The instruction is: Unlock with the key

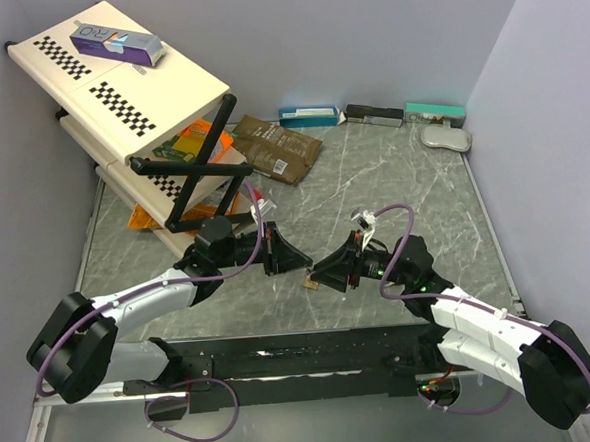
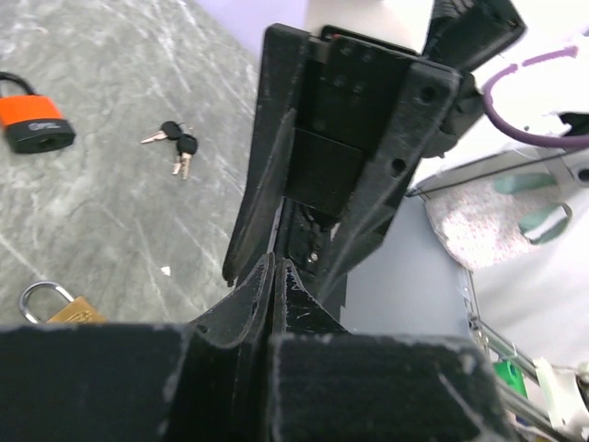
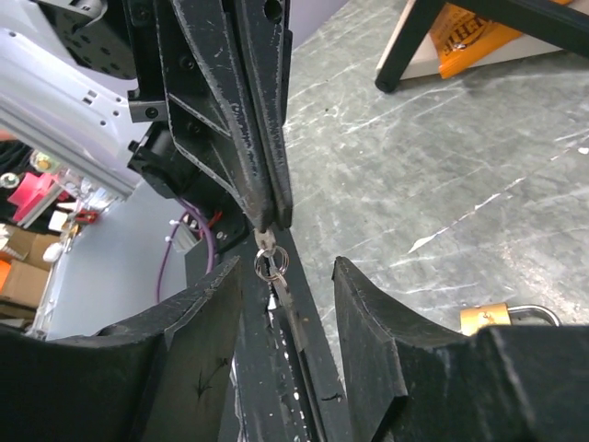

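As viewed from above, noted left gripper (image 1: pixel 300 264) and right gripper (image 1: pixel 320 276) tip to tip near the middle of the grey marbled desk (image 1: pixel 402 174). Found left fingers (image 3: pixel 262 184) pressed together, pinching the head of a small key (image 3: pixel 266 242) at their very tips. Observed a key ring (image 3: pixel 271 265) hanging just below the key, with more metal dangling from it, too blurred to identify. Found right fingers (image 3: pixel 207 322) spread wide, one on each side of key and ring, touching neither.

Located brass padlock (image 3: pixel 502 318) lying flat on the desk just beside the right gripper, apart from the key and untouched by either set of fingers. Cannot tell whether its shackle is latched.

Logged, from the left wrist view, an orange padlock (image 2: pixel 33 124) and a bunch of black-headed keys (image 2: pixel 175 149) lying on the desk near each other, not touching. Noted a folding rack (image 1: pixel 182 88) at the far left corner, carrying a purple carton (image 1: pixel 119 43) on its top shelf.
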